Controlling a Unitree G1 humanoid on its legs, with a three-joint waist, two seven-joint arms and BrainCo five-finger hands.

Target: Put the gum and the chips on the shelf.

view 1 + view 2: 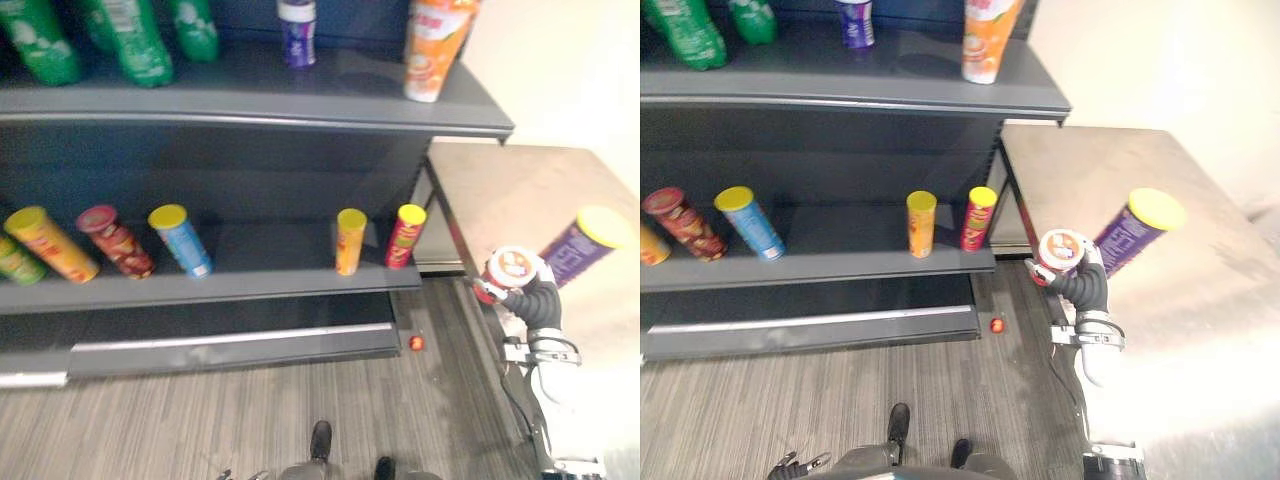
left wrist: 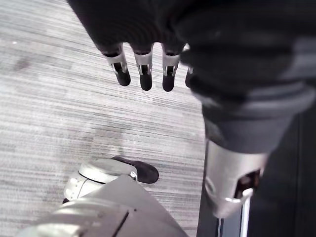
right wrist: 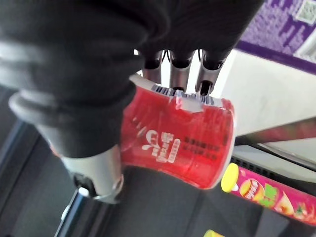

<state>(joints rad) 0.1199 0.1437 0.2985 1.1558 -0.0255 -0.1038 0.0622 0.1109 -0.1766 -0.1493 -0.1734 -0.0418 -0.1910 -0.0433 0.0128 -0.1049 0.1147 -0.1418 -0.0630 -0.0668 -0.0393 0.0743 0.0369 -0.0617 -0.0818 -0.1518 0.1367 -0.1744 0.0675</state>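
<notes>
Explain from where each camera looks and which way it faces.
Left eye view: on the head, looking down at the shelf; right hand holds the gum tub.
Right eye view: same scene from beside it; purple chips can on the table.
Left wrist view: along the open left hand to the floor.
Right wrist view: along the right hand, curled round the gum tub, which the eye views share.

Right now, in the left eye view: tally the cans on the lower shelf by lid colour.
Yellow lid: 4 (yellow can, blue can, orange can, pink can)
Red lid: 1 (dark red can)
Lid out of frame: 1 (green can)
Total: 6
</notes>
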